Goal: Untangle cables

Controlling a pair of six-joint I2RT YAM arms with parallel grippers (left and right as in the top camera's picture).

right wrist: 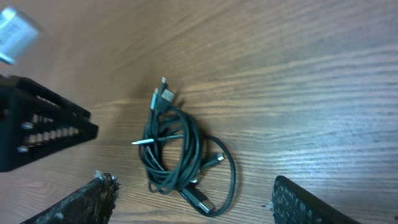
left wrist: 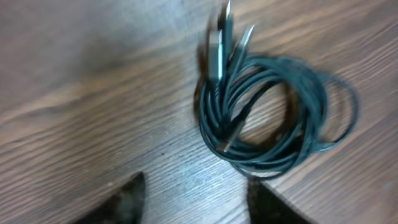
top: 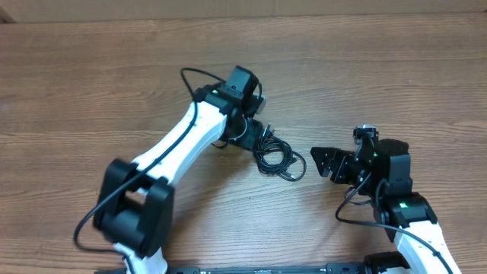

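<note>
A brown wood-grain table (top: pixel 91 91) is seen across nearly the whole overhead view, its grain laid from 9 o'clock to 3 o'clock, with darker streaks scattered through it. At 12 o'clock the table is bordered by a paler tan strip (top: pixel 304 6). The same grained surface is shown in both wrist views.

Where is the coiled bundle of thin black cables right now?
The coiled bundle of thin black cables lies loose on the wooden table, centre of the overhead view, between the left gripper and the right gripper, held by neither.
</note>
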